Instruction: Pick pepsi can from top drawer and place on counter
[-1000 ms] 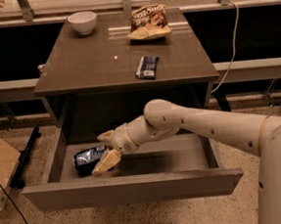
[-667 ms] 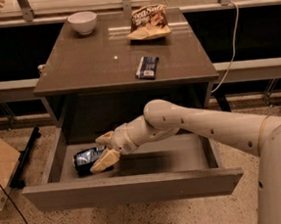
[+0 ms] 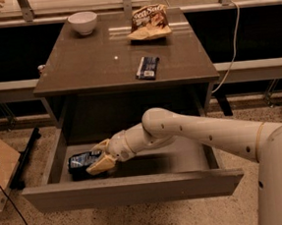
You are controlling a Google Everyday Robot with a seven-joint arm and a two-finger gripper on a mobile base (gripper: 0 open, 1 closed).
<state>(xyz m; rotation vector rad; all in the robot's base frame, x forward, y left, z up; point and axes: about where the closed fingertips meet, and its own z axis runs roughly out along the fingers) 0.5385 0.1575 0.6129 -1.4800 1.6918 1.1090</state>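
Slight shift since earlier frames: arm (image 3: 207,133) and gripper (image 3: 97,157) a little lower, can (image 3: 80,162) moved a little too. Can lies on side at 8 o'clock in open drawer (image 3: 133,190), gripper at its 3 o'clock end, touching. Clamped or spread: partly open, closing. Step in hand, likely: securing grasp. Next: firm hold, lift clear of drawer front, carry toward 12 o'clock onto counter (image 3: 92,64), avoiding packet (image 3: 147,67).

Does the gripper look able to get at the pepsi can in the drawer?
Probably yes. The drawer is pulled open, nothing lies over the can, and the gripper is right beside it inside the drawer.
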